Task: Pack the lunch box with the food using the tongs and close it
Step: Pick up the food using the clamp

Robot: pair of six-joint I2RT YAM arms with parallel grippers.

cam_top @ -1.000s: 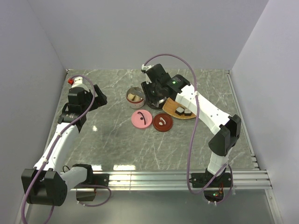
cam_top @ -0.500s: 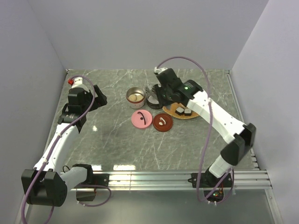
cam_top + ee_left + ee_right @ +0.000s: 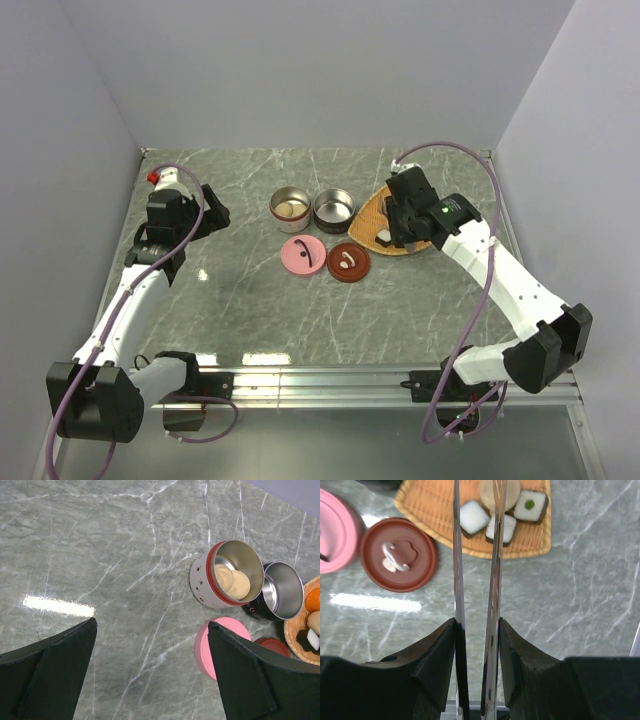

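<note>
Tongs [image 3: 492, 630] are pinched in the right pincer [image 3: 477, 625], which is closed partway onto both arms, so they point out over the tray [image 3: 435, 510] at about 2 o'clock on the table [image 3: 250, 300], tips right above three sushi rolls [image 3: 472, 517] and a cream ball [image 3: 512, 490]. Left pincer [image 3: 150, 645] is spread wide with nothing in it, hanging over the table around 10 o'clock. Two open tins sit at 9 o'clock from the tray, the pink-trimmed tin [image 3: 227, 575] with cream pieces inside and a black tin [image 3: 280, 590] touching it, and a pink lid [image 3: 332, 530] and brown lid [image 3: 398, 555] lie at 6 o'clock from them.
</note>
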